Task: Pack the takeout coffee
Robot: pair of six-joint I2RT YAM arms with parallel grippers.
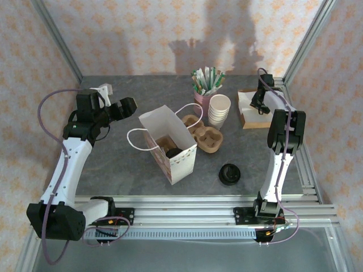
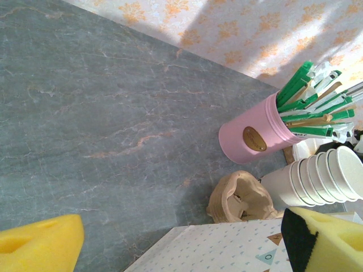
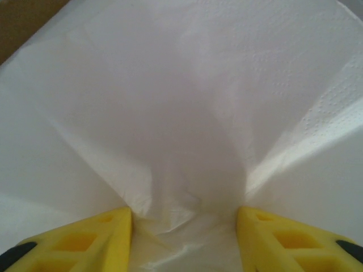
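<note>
Coffee (image 1: 229,173) (black lid) sits beside bag (image 1: 182,162), carrier (image 1: 207,139) behind.

Left jaws wide, right jaws seemingly half-open.

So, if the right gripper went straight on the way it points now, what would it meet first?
The white embossed paper napkin. It puckers right at the tips of the right gripper, so contact looks immediate, though depth is hard to judge.
</note>
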